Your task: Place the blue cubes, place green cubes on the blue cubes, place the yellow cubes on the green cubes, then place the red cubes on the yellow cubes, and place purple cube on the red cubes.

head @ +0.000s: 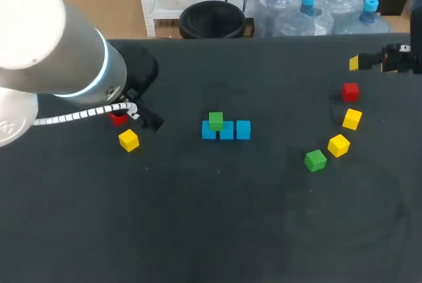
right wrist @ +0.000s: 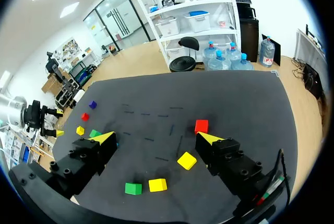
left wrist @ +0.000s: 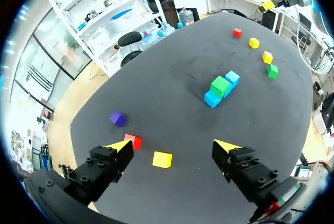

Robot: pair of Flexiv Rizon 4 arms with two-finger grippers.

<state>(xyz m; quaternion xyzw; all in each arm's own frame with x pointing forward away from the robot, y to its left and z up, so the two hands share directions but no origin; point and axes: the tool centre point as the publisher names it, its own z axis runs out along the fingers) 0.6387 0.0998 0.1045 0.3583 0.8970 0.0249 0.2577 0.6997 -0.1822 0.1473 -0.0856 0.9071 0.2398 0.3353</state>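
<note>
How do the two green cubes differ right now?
The stacked green cube rests on the blue cubes; the loose green cube lies on the table, beside a yellow cube. The stacked one sits square with the row; the loose one is turned. Both match in colour and size.

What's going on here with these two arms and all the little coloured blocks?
The robot is stacking coloured cubes in layers. Three blue cubes sit in a row in the middle, with one green cube already on top. The left gripper and the right gripper are both open and hold nothing. A second green cube, yellow cubes and red cubes lie loose on either side, and a purple cube lies ahead of the left gripper.
</note>
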